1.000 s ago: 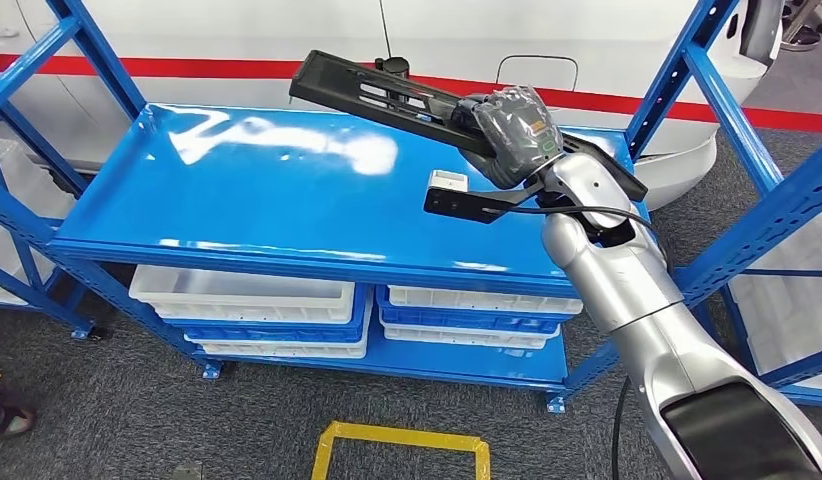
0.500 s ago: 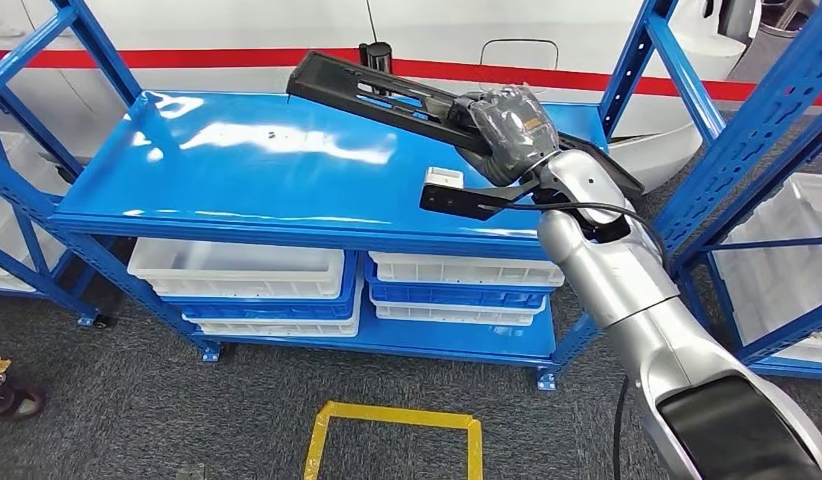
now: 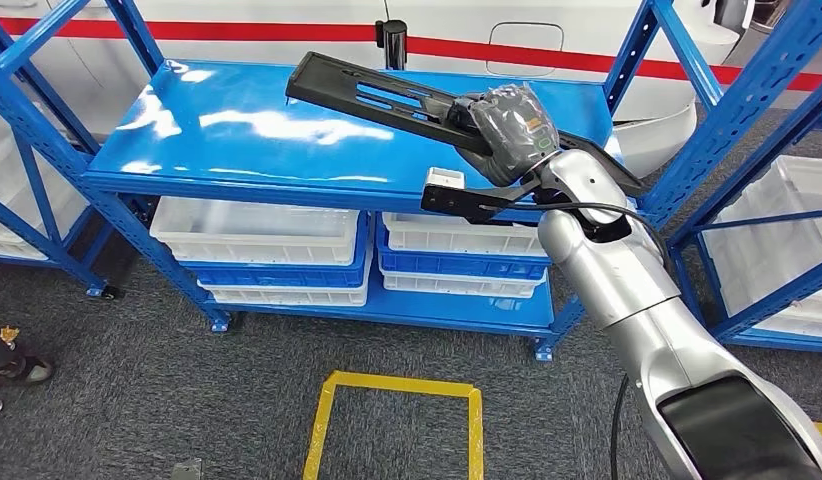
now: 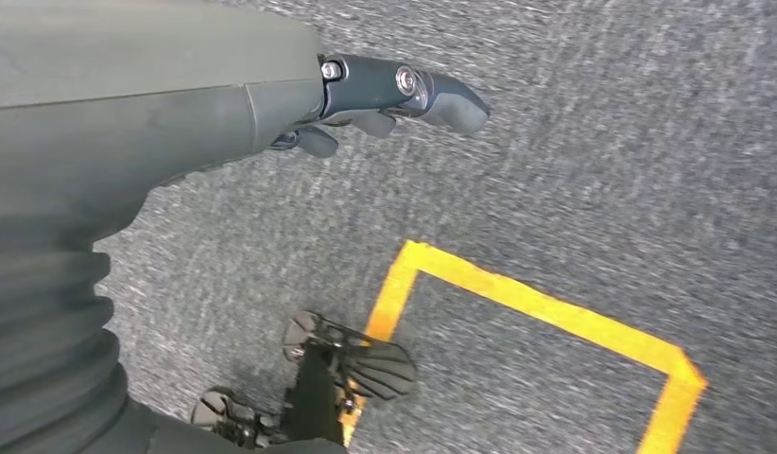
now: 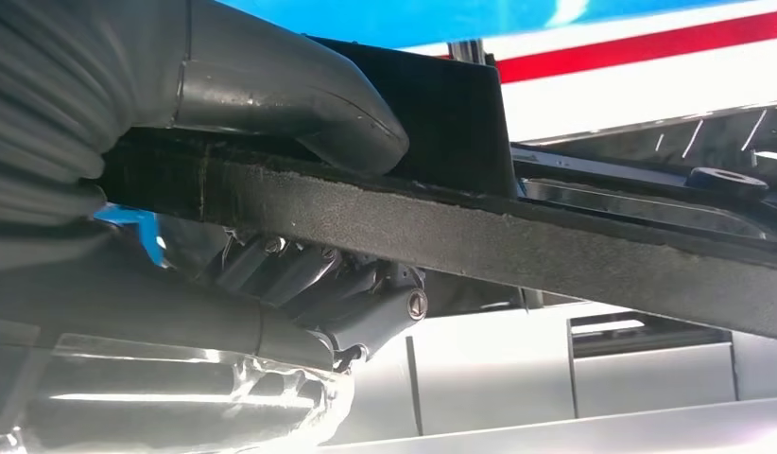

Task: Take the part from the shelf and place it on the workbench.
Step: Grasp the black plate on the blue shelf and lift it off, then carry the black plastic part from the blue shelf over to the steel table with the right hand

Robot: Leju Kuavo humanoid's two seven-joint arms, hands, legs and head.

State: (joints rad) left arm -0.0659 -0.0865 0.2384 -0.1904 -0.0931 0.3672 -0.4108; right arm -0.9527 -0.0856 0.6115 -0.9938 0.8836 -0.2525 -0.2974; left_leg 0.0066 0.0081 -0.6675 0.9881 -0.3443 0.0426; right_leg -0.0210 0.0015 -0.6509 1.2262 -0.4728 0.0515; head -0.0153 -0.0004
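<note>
Black part [image 3: 387, 97] gripped in right hand [image 3: 512, 120] | raised over blue shelf [image 3: 237, 150] | left hand [image 4: 366, 104] empty, fingers loose

White trays [image 3: 257, 232] and blue trays [image 3: 457, 265] sit stacked on the lower level beneath the blue rack's top. A yellow floor marking [image 3: 397, 420] outlines a square on the grey carpet [image 3: 137, 400]. Behind the rack runs a white panel with a red stripe [image 3: 547, 55].
</note>
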